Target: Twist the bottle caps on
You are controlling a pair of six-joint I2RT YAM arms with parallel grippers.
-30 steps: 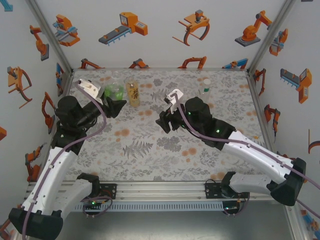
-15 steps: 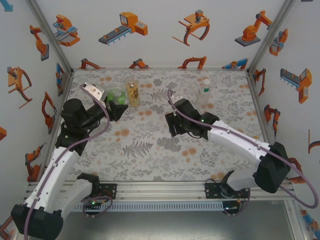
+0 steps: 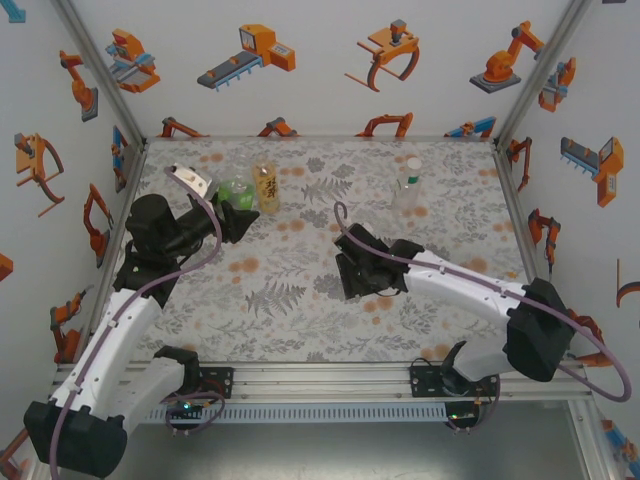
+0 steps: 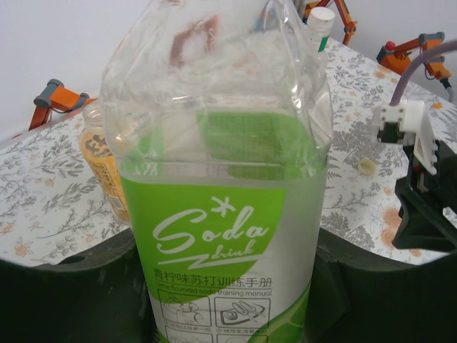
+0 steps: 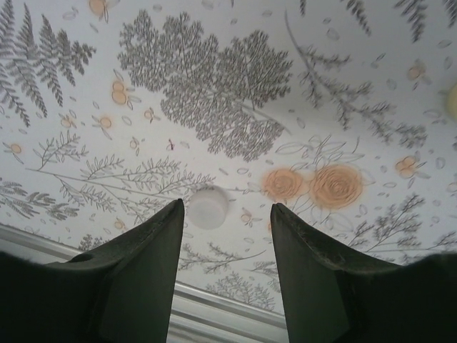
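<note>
1 clear, green-labelled plastic bottle [image 4: 221,214].

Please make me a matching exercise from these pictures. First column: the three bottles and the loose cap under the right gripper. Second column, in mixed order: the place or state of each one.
Things:
1. green soda bottle
2. amber bottle
3. clear bottle with green band
4. loose white cap

Places or states:
A. on the table below the open jaws of the right gripper
B. is capped
C. clamped in the left gripper
D. stands free beside the clamped bottle

Pairs: 1-C, 2-D, 3-B, 4-A
</note>
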